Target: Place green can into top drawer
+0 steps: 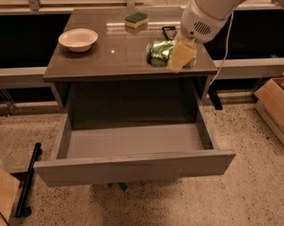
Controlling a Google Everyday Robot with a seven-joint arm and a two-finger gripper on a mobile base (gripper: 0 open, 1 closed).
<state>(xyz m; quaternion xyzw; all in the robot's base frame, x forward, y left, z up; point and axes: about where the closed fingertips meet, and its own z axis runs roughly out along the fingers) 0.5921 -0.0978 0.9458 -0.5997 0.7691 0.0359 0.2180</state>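
Green can (158,53) clasped in claw (174,56) over front edge of table (99,62), grey top drawer (132,166) standing open

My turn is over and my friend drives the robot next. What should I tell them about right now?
Gripper: shut on the green can, near the front right edge of the table.
Drawer: pulled open, nothing inside.
Done: drawer open, can gripped.
Left: move the can out over the drawer, lower it in, let go.
The bowl and sponge sit further back on the table, likely out of the way.
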